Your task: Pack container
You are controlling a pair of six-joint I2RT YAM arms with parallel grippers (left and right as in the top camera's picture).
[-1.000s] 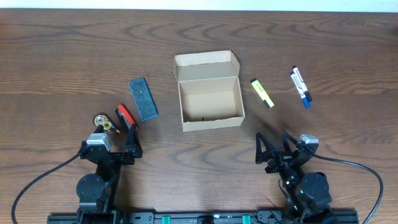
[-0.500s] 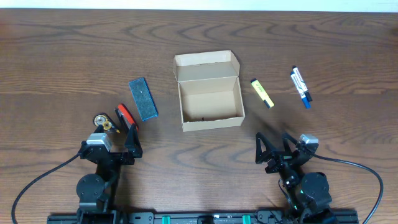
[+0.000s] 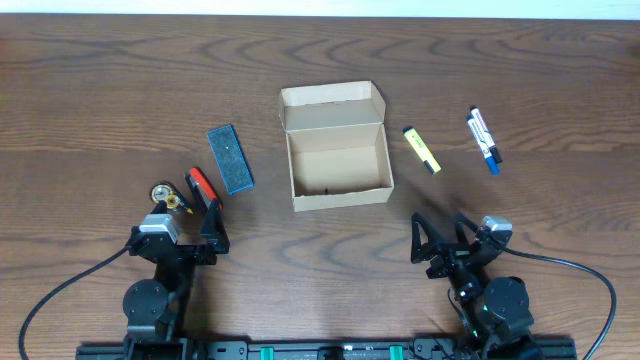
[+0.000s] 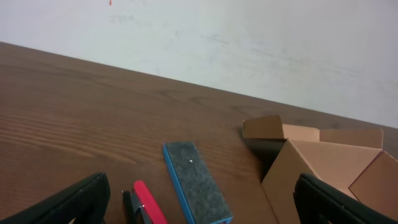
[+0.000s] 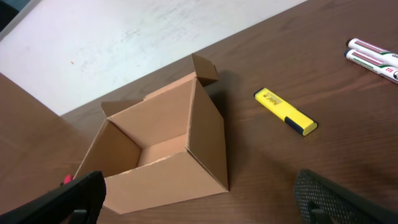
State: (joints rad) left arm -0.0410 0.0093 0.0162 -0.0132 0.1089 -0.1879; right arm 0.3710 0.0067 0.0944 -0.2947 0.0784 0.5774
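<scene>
The tan cardboard box stands open at the table's middle, its flap lid folded back; it looks empty. It also shows in the left wrist view and the right wrist view. Left of it lie a blue felt eraser and a red stapler. Right of it lie a yellow highlighter and two markers. My left gripper is open and empty near the stapler. My right gripper is open and empty in front of the box.
A small round brass-coloured object lies left of the stapler, close to my left gripper. The dark wooden table reaches a pale wall at the far edge.
</scene>
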